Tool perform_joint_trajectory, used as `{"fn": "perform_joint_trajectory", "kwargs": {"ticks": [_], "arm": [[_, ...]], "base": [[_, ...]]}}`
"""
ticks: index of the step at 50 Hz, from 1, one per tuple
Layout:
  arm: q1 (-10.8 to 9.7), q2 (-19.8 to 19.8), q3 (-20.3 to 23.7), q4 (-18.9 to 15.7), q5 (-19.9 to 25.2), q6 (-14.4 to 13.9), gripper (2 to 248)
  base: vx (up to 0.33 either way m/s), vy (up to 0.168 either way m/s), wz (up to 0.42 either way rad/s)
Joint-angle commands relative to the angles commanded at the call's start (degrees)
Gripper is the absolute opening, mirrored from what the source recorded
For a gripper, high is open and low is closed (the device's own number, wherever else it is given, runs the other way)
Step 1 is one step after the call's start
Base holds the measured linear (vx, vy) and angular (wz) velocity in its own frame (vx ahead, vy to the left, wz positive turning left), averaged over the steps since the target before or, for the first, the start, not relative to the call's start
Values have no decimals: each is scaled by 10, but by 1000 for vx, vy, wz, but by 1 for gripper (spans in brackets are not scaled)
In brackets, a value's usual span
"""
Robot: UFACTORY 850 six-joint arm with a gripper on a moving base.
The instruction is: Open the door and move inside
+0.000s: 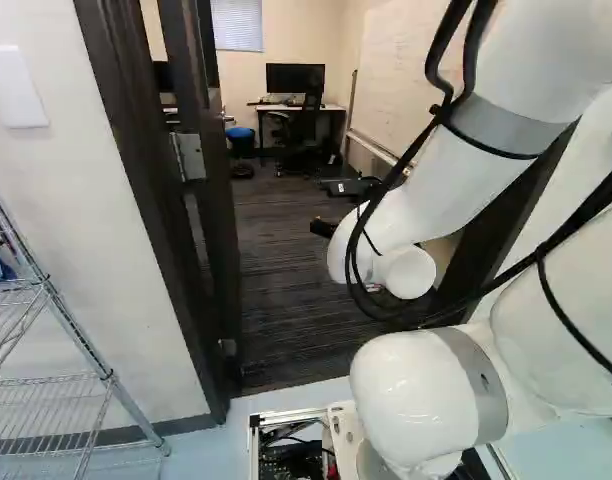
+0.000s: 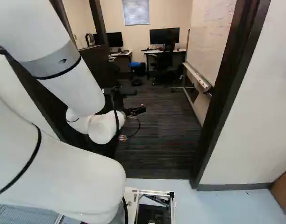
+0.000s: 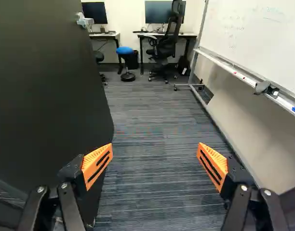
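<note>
I observe the gripper (image 1: 319, 207) past the doorway, fingers spread wide. The door (image 3: 41, 86) stands open on its left, the whiteboard (image 3: 263, 41) on the right. Far off: blue stool (image 3: 124, 50), black chair (image 3: 167, 44), monitors (image 3: 159, 11).

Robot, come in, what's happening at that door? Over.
Jaws wide open, holding nothing. Door standing open, alongside one jaw. Possible obstacles: whiteboard on the other side, chair farther in. Over.

Your gripper (image 1: 323, 208) points ahead, its two orange-padded fingers (image 3: 97, 164) spread wide, with your bent arm (image 1: 431, 190) behind it.
</note>
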Motion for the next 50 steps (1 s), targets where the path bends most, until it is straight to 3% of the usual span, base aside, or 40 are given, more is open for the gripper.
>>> {"fn": "perform_joint_trajectory", "kwargs": {"ticks": [21, 50], "arm": [[0, 0, 0, 0, 0, 0, 247], [0, 0, 0, 0, 0, 0, 247]], "base": [[171, -18, 2], [224, -62, -3]]}}
